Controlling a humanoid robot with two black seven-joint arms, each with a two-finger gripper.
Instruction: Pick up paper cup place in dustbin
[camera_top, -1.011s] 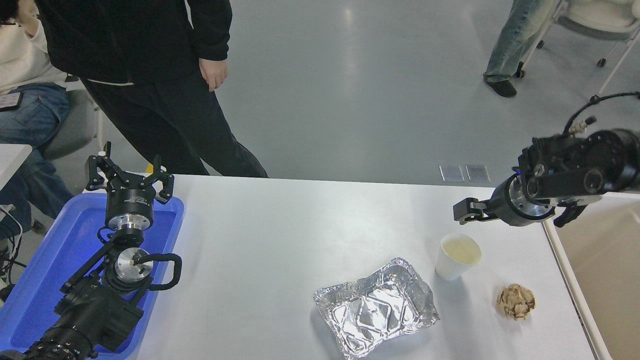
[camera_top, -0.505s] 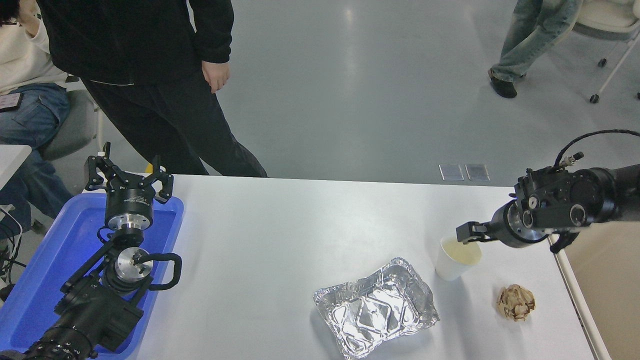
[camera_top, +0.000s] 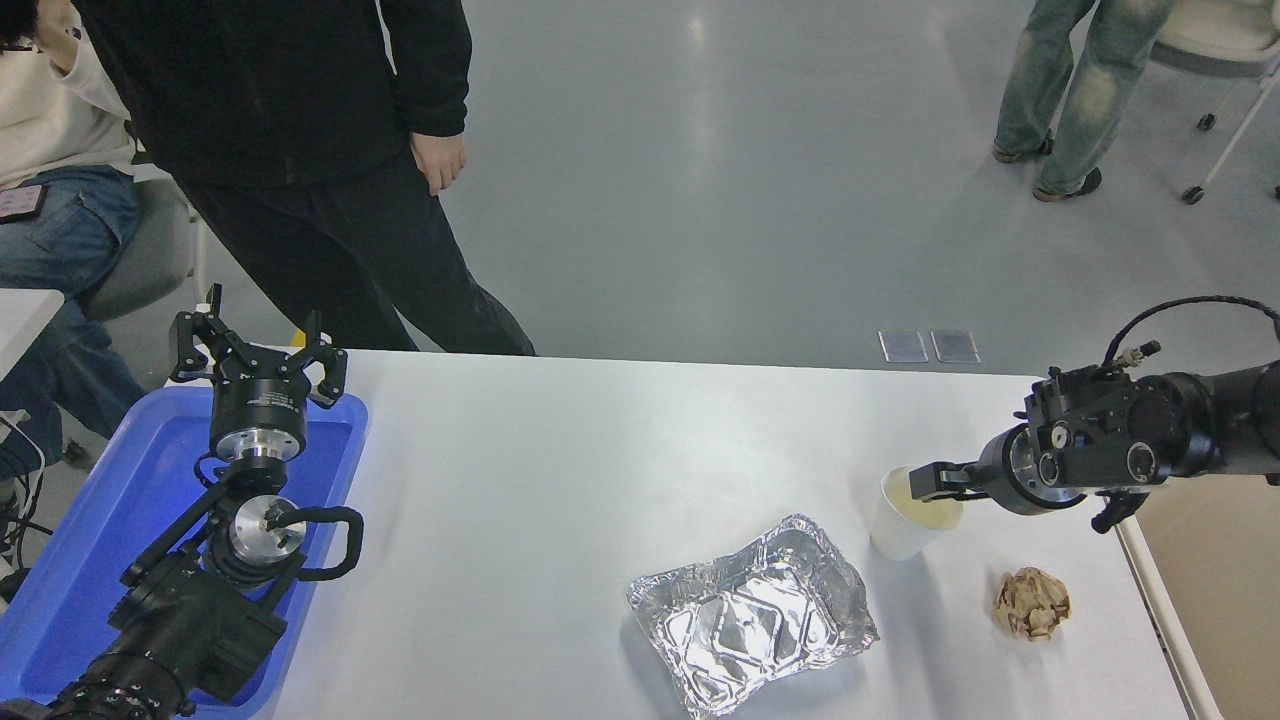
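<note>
— My right pincer (camera_top: 925, 483) reaches over the paper cup (camera_top: 912, 515), one finger (camera_top: 935, 482) inside the rim; open or clamped, I cannot tell.

— And the cup?

— Upright on the white table (camera_top: 560, 480), beside the dustbin (camera_top: 1225, 590).

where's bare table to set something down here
The widest bare patch is the middle of the white table, between the blue tray and the foil tray. The far strip is also bare. The right end is crowded: paper cup with the right gripper at its rim, and a crumpled paper ball nearby.
</note>
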